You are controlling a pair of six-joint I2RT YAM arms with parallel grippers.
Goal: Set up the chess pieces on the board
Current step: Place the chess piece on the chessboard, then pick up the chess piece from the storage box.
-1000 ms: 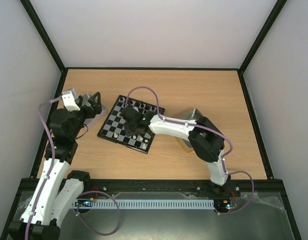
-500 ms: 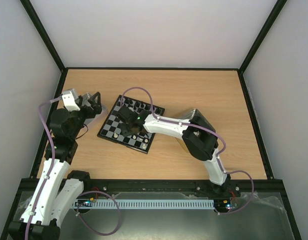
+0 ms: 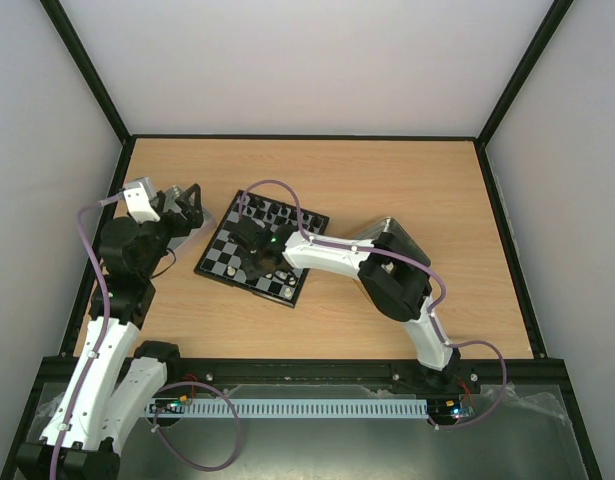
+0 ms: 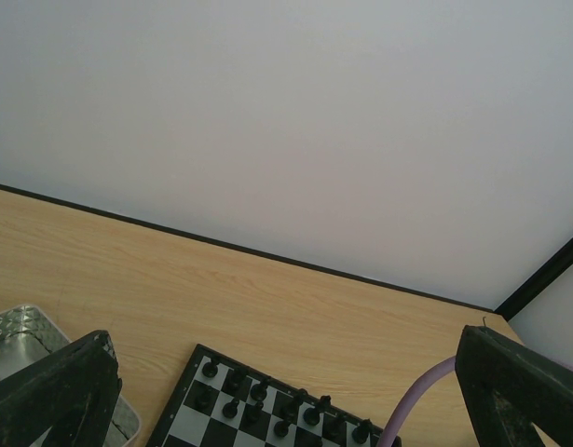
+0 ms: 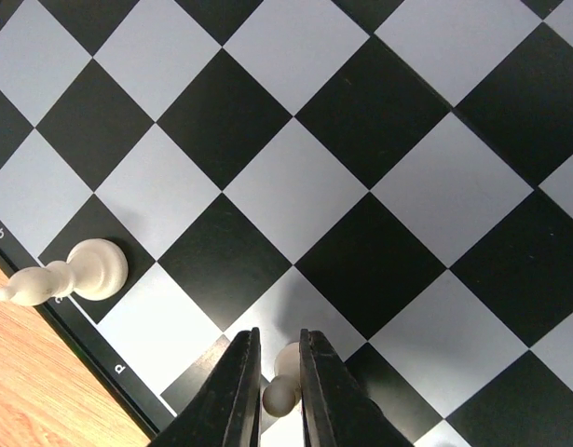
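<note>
The board (image 3: pixel 219 251) lies tilted on the wooden table, with black pieces (image 3: pixel 277 212) along its far edge and a few white ones near its front edge. My right gripper (image 3: pixel 254 240) hangs low over the board. In the right wrist view it (image 5: pixel 279 333) is shut on a small white pawn (image 5: pixel 281 392) above a light square near the board's edge. Another white piece (image 5: pixel 81 272) stands on a dark edge square to the left. My left gripper (image 4: pixel 284 340) is open and empty, left of the board (image 4: pixel 188 424), looking at the black pieces (image 4: pixel 267 410).
A silver metal tray (image 3: pixel 173 212) sits under my left gripper and also shows in the left wrist view (image 4: pixel 16 333). A second tray (image 3: pixel 382 234) lies right of the board, partly under my right arm. A purple cable (image 4: pixel 416 405) crosses the left wrist view. Walls enclose the table.
My right arm has stretched further left over the board, carrying the pawn toward the board's left side. My left arm has not moved.
</note>
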